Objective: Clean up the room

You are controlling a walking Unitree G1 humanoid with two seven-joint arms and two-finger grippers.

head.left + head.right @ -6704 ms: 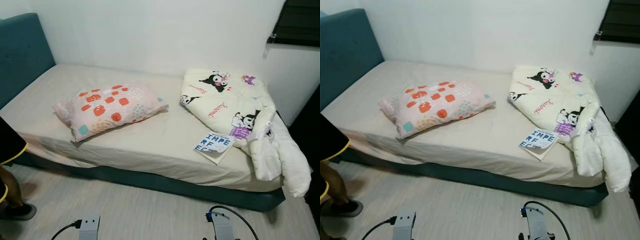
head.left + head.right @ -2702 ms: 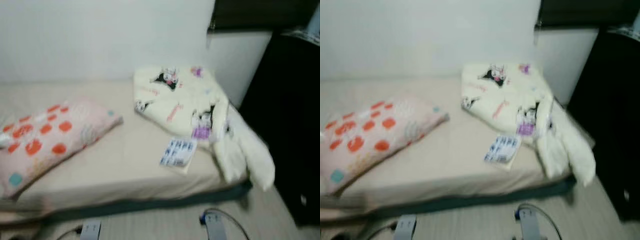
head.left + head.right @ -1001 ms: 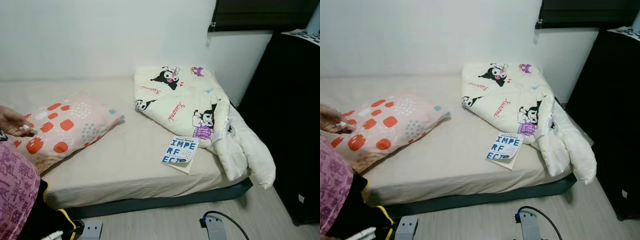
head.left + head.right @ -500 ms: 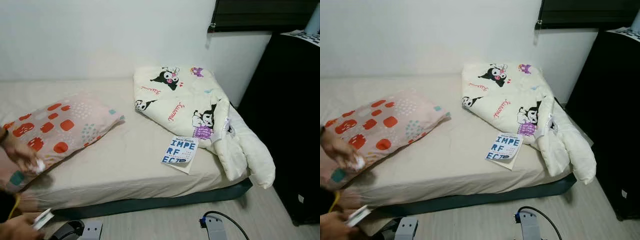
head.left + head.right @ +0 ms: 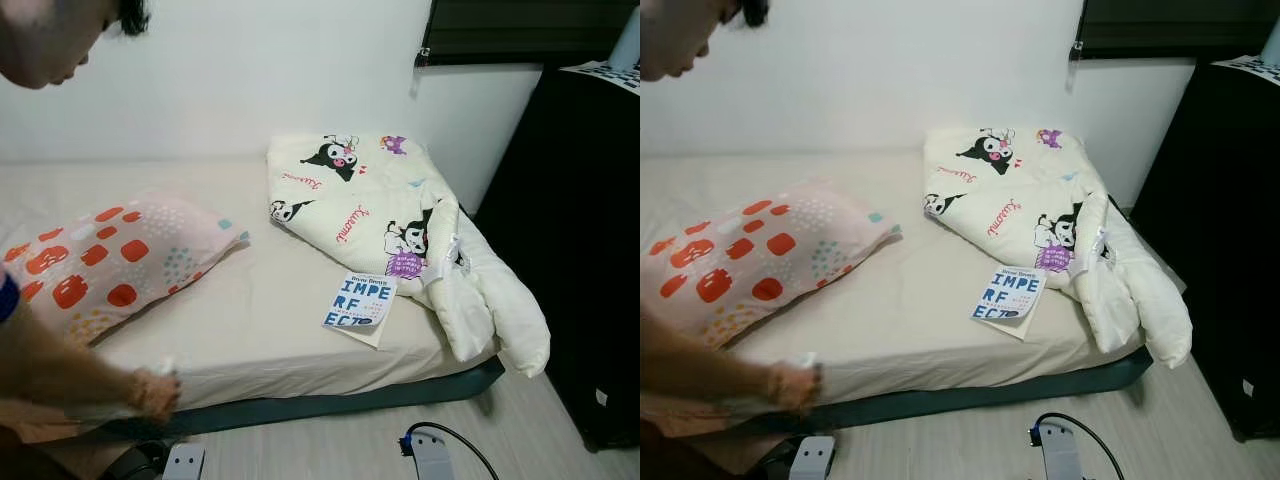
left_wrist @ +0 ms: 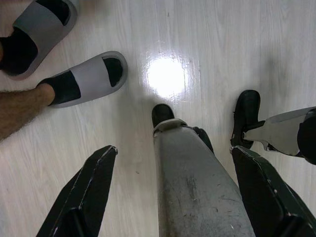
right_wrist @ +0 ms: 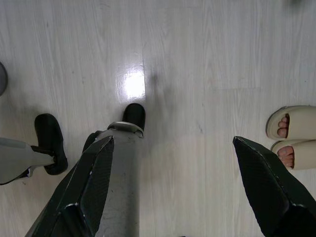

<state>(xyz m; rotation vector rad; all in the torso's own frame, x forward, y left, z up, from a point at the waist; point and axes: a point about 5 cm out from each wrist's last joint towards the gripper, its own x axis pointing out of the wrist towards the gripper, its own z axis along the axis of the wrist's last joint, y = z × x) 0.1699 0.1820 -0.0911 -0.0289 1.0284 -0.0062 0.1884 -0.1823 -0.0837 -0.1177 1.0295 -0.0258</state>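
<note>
Ahead of your hands: book (image 5: 361,301) lies on the bed (image 5: 260,330), long side pointing away.
Nearer arm: right.
Left hand (image 6: 173,192): wide, empty, hanging.
Right hand (image 7: 173,192): wide, empty, hanging.

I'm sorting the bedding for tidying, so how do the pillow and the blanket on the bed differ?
The pillow is pink with orange and red blocks; the blanket is cream with black cartoon characters. The pillow lies flat and plump toward the robot's left; the blanket sits bundled on the right, one end drooping over the mattress edge. A booklet lies against the blanket, not near the pillow. Both rest on the same sheet-covered mattress.
</note>
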